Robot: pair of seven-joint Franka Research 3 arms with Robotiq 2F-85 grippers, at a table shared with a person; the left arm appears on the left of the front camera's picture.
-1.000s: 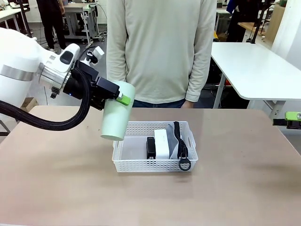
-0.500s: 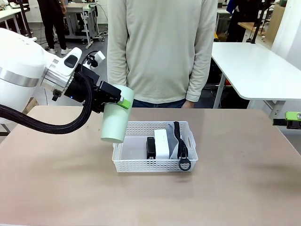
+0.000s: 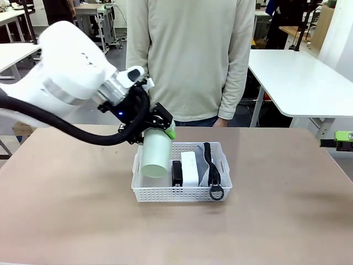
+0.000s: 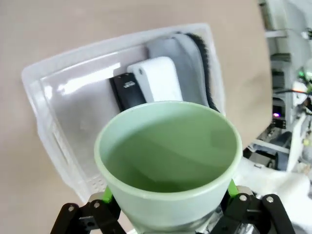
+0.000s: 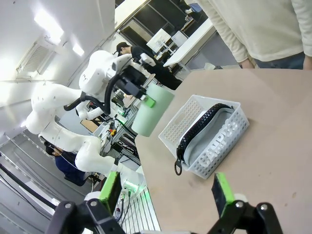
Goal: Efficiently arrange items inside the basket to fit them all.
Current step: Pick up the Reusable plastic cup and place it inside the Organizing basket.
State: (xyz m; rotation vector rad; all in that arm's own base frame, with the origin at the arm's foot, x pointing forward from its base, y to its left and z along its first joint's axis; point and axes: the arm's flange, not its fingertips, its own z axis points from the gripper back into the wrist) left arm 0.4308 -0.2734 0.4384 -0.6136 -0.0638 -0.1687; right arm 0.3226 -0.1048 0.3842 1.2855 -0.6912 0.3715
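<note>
Left claw (image 3: 160, 128) gripping tumbler (image 3: 155, 154) above basket (image 3: 182, 193)

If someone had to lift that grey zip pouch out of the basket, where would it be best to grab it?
Probably from above, on the pouch's black zippered top edge. It stands on its long edge against the right wall of the basket, with the white box pressed against its other face, so the flat sides are blocked. The ring hanging over the near rim looks too loose to lift by.
</note>
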